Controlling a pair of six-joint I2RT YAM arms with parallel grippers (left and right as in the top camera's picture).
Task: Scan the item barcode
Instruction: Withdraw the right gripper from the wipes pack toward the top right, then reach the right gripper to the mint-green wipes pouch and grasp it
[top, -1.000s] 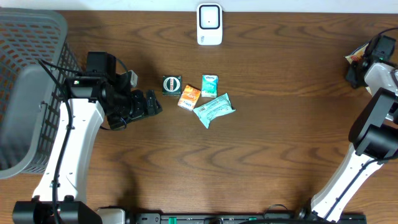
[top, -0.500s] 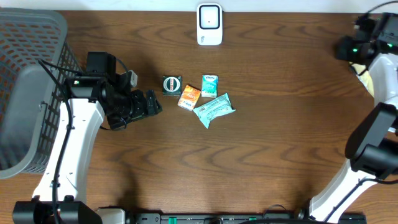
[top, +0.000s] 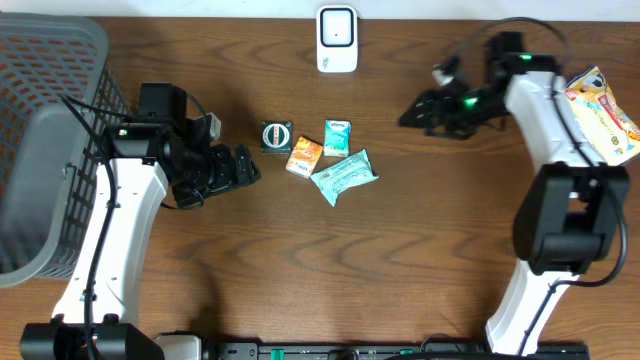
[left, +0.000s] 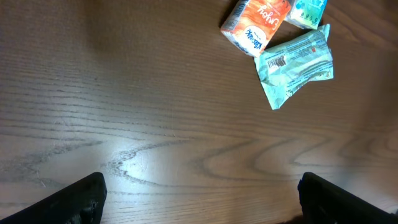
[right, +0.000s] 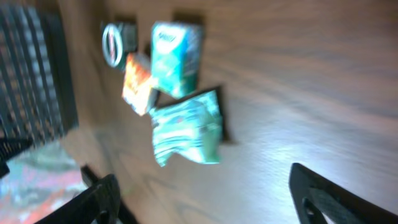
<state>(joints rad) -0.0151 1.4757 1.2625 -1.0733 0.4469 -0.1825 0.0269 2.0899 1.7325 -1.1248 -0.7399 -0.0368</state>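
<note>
Grey mesh basket (top: 50, 40): fills the left end of the worktop (top: 430, 250), close beside the left arm (top: 120, 200). Not in the way of anything central.

Right arm (top: 540, 110): stretched in from the right edge. The right gripper (top: 412, 112) points at the item cluster, well apart from it, jaws spread and empty. The wrist view is blurred. Risk: coming in fast on packed items, a finger could shove one aside or nip two at once.

Left gripper (top: 245, 168): released, nothing in it, just left of the cluster. Risk: if both reach in together, they crowd the same patch.

Yellow snack bag (top: 603, 100): right edge, behind the right arm, clear of the work.

Scanner (top: 337, 40): upright at the far edge, straight above the cluster, path to it unobstructed.

Items mid-worktop, between the grippers; which one is next I cannot tell:
- Teal pouch (top: 345, 176): crinkled, barcode (left: 278, 61) facing up. It looks likely to buckle in a pinch and spoil the read.
- Orange packet (top: 304, 156): touching the pouch corner.
- Teal box (top: 337, 138): hard against both.
- Dark square box: just left of the packet.
</note>
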